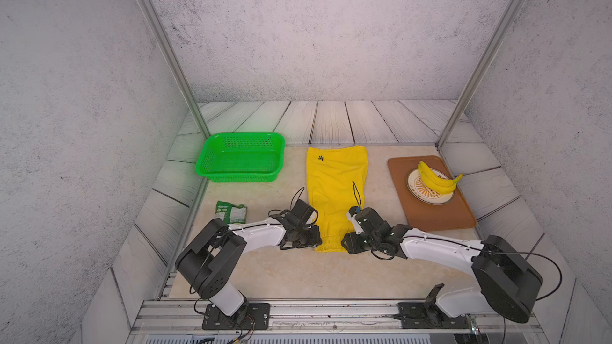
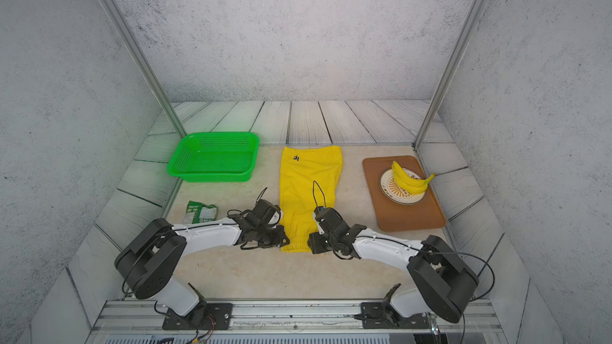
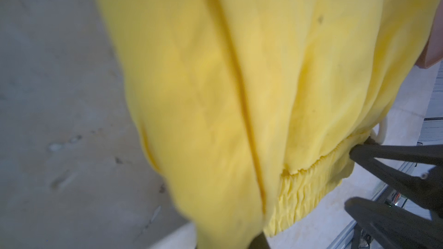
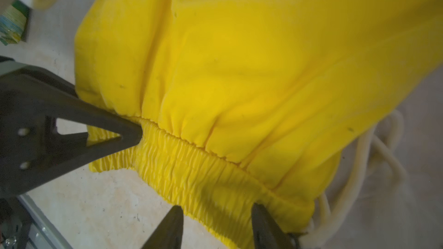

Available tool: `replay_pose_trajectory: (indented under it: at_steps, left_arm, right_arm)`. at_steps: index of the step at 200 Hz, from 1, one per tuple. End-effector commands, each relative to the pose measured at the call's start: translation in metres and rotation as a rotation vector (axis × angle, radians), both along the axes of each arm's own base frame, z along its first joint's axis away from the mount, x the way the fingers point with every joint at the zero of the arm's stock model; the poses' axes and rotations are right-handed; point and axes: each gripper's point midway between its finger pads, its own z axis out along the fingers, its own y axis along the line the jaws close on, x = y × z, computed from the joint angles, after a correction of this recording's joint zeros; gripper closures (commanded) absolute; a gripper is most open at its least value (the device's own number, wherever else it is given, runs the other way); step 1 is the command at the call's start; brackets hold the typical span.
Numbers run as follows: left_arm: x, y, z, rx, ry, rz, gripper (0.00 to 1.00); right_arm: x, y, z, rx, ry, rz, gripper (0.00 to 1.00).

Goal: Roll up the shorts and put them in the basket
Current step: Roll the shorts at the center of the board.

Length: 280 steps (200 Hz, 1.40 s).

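Grasping step: left gripper (image 4: 139,135) pinches the shorts (image 1: 334,186) at lower centre; right gripper (image 4: 217,209) stands released, should close before rolling.

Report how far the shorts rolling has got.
Done: the shorts lie flat as one narrow strip, waistband nearest the arms. In hand: the left gripper pinches one waistband corner; the right gripper straddles the other end, jaws apart. Left: the rolling itself, since no turn of cloth is rolled yet.
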Motion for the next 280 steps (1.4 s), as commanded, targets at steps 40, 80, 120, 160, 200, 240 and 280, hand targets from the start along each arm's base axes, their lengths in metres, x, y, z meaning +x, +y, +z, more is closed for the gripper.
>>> replay_pose_trajectory:
  at_steps: [40, 80, 120, 160, 200, 240, 280]
  left_arm:
    - [-0.012, 0.006, 0.036, 0.001, 0.082, -0.049, 1.00]
    - [-0.011, 0.002, 0.040, -0.037, 0.106, -0.042, 1.00]
    - [-0.006, -0.002, 0.049, -0.093, 0.116, -0.025, 1.00]
    - [-0.004, -0.005, 0.055, -0.135, 0.130, -0.019, 1.00]
    - [-0.002, -0.006, 0.065, -0.168, 0.128, -0.014, 1.00]
    - [-0.003, 0.001, 0.062, -0.174, 0.148, 0.007, 1.00]
    - [-0.002, 0.011, 0.050, -0.159, 0.170, 0.048, 0.96]
  right_arm:
    - [-0.019, -0.005, 0.017, -0.264, -0.311, 0.214, 0.33]
    - [-0.017, 0.013, 0.023, -0.338, -0.503, 0.325, 0.27]
    - [-0.026, 0.040, 0.023, -0.327, -0.599, 0.470, 0.01]
    - [-0.016, 0.048, 0.006, -0.414, -0.653, 0.485, 0.01]
    - [0.010, 0.038, -0.007, -0.575, -0.748, 0.385, 0.03]
    - [0.025, 0.029, 0.001, -0.670, -0.799, 0.309, 0.22]
    - [0.015, 0.028, 0.001, -0.650, -0.739, 0.354, 0.60]
